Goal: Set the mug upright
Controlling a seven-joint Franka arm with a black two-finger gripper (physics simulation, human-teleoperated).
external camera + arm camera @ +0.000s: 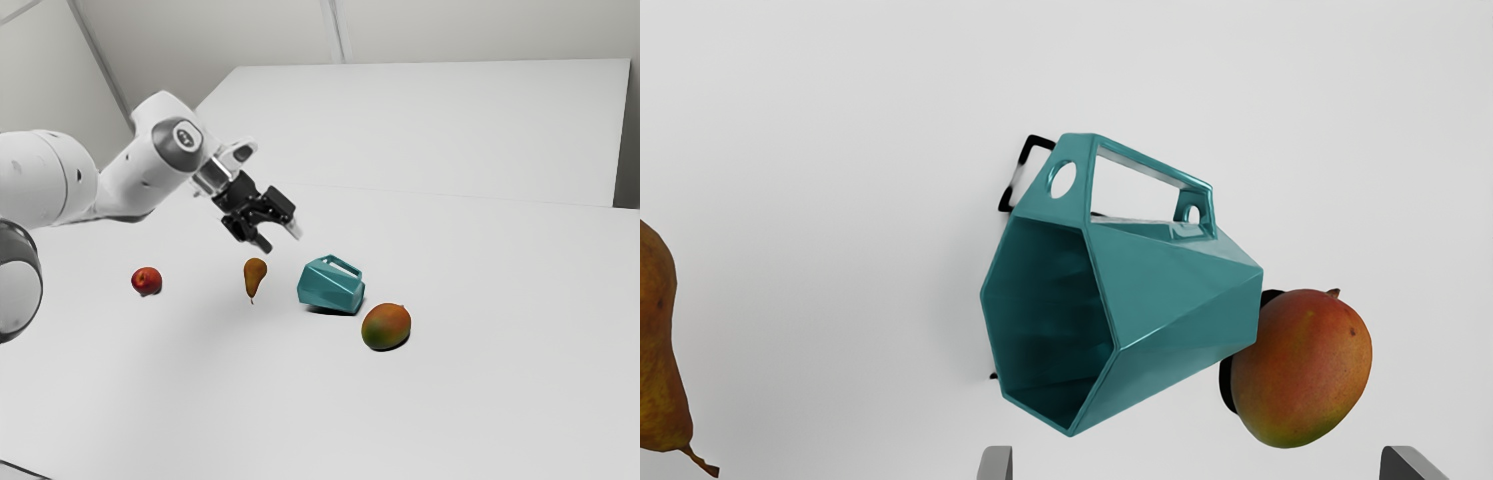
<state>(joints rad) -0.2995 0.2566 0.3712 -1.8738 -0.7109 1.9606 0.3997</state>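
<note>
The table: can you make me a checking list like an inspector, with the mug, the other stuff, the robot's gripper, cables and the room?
Surface: table, plain and white.
Job's things: mug lying on its side, mouth toward the pear.
Clutter: mango by the mug's base; pear; red fruit toward the exterior view's left.
Gripper: gripper open, holding nothing, above the table.
Cables: nothing seen.
Surroundings: pale walls.

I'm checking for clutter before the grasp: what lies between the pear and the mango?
The teal mug, on its side, lies between the pear and the mango; the wrist view shows this plainly.
</note>
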